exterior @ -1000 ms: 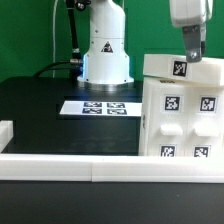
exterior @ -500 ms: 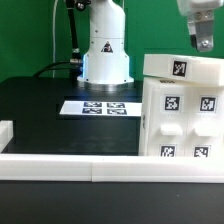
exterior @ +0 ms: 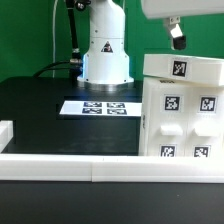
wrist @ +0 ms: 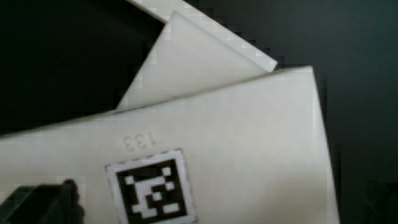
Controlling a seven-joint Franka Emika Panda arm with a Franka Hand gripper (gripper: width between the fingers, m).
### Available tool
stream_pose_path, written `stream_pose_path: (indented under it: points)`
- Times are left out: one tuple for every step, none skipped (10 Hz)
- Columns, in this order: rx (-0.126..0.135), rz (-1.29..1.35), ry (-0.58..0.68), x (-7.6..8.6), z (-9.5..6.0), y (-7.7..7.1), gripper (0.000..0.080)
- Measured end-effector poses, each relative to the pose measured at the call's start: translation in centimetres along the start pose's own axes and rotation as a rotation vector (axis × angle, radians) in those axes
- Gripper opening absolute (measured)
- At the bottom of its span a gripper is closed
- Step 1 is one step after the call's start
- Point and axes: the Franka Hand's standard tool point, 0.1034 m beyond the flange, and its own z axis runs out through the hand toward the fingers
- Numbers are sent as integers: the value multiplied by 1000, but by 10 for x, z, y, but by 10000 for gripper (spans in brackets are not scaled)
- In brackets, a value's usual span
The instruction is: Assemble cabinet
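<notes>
exterior: low, front-on, table-level | wrist: close above cabinet top (shared)

Cabinet cut off rt; hand seemingly part-hidden

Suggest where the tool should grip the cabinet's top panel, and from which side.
Probably from straight above, where the tool hangs now. The top panel lies flat on the cabinet as a thin slab, slightly overhanging the front. Clamp across its two opposite edges near the tag, if the opening spans it. The broad top face gives nothing to pinch.
</notes>
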Motion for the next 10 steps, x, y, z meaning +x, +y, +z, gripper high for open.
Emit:
stream_pose_path:
  points:
    - [0,-92,0,-1,0,-1,797]
    - [1,-202,2,1,0,0,797]
    - [1,-285,2,1,0,1,797]
    - [-1,-383,3,2,0,1,797]
    - [-10,-514,9,3,0,2,797]
    - [-40,-678,22,3,1,3,797]
    - [-61,-813,26,4,1,5,797]
    - [-92,-962,31,3,2,5,797]
    - [-101,-1084,25,3,3,6,797]
    - [-110,-1205,20,5,2,8,797]
